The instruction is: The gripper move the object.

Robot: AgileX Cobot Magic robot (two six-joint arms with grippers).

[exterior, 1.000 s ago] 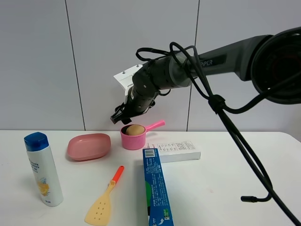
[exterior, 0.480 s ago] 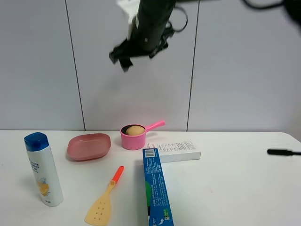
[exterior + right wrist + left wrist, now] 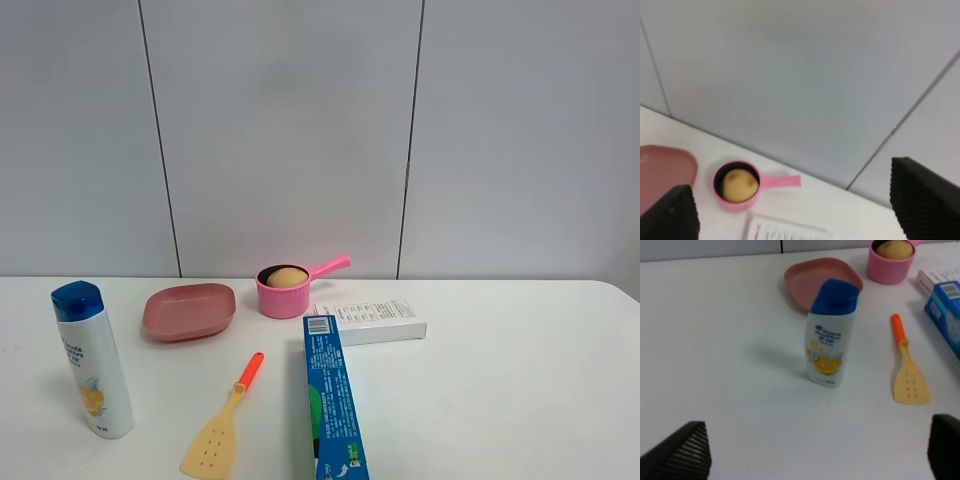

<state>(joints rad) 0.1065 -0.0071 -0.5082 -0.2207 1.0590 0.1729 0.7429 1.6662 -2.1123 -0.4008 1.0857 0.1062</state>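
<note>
The object, a tan-yellow potato-like lump (image 3: 287, 277), lies inside a small pink pot (image 3: 282, 300) with a handle at the back of the white table. Neither gripper shows in the exterior high view. In the right wrist view the lump (image 3: 740, 184) sits in the pot (image 3: 719, 199) far below the right gripper (image 3: 795, 205), whose two black fingertips (image 3: 922, 197) stand wide apart and empty. The left gripper (image 3: 812, 455) is open and empty, well above the table's left front, with the lump (image 3: 895, 248) far off.
A white shampoo bottle with a blue cap (image 3: 92, 358) stands front left. A pink dish (image 3: 188, 311) lies beside the pot. A pale yellow spatula with orange handle (image 3: 222, 428), a long blue box (image 3: 333, 398) and a white box (image 3: 375, 321) lie in the middle.
The right arm, which hung just above the pot, has risen and left the exterior high view. The lump stays in the pot; nothing on the table has moved.
</note>
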